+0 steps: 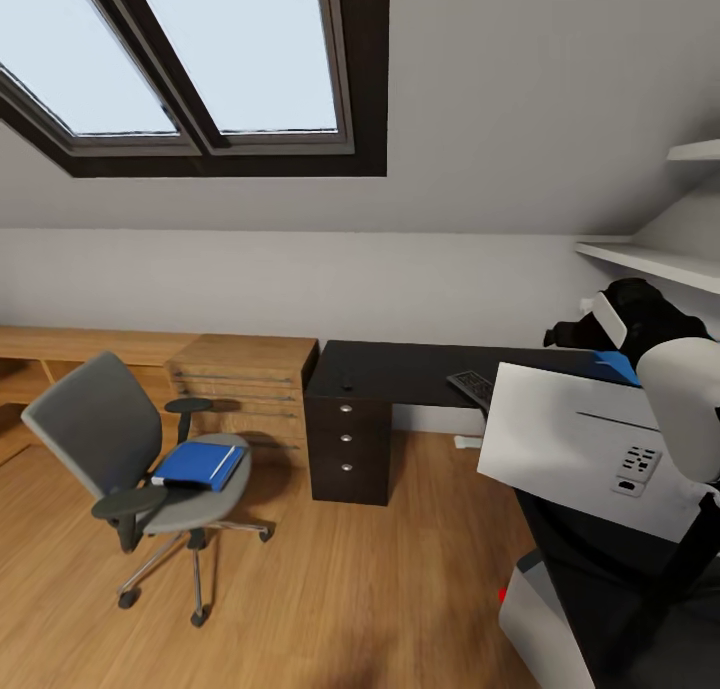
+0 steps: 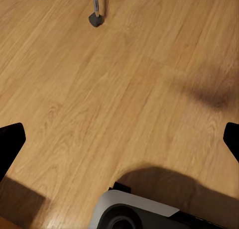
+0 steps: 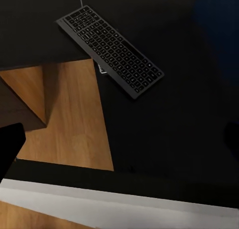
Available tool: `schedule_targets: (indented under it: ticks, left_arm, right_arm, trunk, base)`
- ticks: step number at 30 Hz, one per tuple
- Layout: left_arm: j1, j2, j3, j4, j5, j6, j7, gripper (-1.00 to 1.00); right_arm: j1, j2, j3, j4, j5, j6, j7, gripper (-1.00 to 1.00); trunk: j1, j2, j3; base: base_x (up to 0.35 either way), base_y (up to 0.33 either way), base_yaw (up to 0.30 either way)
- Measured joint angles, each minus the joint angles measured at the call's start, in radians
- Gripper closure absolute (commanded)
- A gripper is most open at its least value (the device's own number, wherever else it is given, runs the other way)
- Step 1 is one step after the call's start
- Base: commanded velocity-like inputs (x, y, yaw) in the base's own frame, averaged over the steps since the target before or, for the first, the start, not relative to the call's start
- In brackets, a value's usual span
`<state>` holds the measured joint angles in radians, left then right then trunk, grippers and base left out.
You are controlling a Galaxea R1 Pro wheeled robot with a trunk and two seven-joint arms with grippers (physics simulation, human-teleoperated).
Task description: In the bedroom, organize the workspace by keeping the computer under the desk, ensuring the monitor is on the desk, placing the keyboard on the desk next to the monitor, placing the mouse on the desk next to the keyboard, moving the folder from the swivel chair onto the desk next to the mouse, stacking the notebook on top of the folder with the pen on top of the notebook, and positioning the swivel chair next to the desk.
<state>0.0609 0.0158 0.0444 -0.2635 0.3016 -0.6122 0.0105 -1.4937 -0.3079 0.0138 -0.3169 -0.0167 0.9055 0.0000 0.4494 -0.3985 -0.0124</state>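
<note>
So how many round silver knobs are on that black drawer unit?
3, stacked in a vertical line down the front of the glossy black desk's drawer unit: top knob, middle knob, bottom knob. None looks hidden.

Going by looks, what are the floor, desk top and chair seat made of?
Floor: likely wood planks with a light sheen; grain and board seams show. Desk top: smooth black, possibly laminate; no grain visible. Swivel chair seat: matte grey, probably fabric, though the render leaves it open; its base looks like polished metal.
</note>
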Motion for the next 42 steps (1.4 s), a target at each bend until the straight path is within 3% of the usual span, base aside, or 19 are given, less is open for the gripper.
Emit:
schedule_targets:
  ticks: [7,20,22,26,33,42]
  left_arm:
    - [0.0,-0.001,-0.001,0.0,-0.001,-0.001,-0.002,-1.0]
    - [0.0,-0.002,-0.002,0.002,-0.001,0.002,-0.003,-1.0]
    - [0.0,-0.003,-0.002,0.003,-0.002,0.005,-0.004,-1.0]
    - [0.0,-0.003,-0.003,0.003,-0.003,0.004,-0.004,-1.0]
    - [0.0,-0.002,-0.003,0.003,-0.002,0.001,-0.004,-1.0]
    - [0.0,-0.001,-0.002,0.003,-0.001,-0.001,-0.002,-1.0]
  right_arm:
    - [0.0,-0.023,0.0,-0.001,0.0,0.003,0.0,-1.0]
    - [0.0,-0.033,0.0,0.0,0.0,0.003,0.001,-1.0]
    - [0.0,-0.058,0.001,0.002,0.011,0.001,0.001,-1.0]
    - [0.0,-0.073,0.003,0.024,0.037,0.001,0.003,-1.0]
    - [0.0,-0.077,0.003,0.057,0.062,0.003,0.003,-1.0]
    - [0.0,-0.075,0.003,0.065,0.064,0.043,0.003,-1.0]
  trunk:
    - [0.0,0.0,0.0]
    - [0.0,0.0,0.0]
    - [0.0,0.0,0.0]
    - [0.0,0.0,0.0]
    - [0.0,0.0,0.0]
    - [0.0,0.0,0.0]
  base:
    - [0.135,0.106,0.0]
    - [0.107,0.009,0.0]
    - [0.011,0.0,0.0]
    - [0.005,0.0,0.0]
    - [0.001,0.0,0.0]
    - [0.0,0.0,0.0]
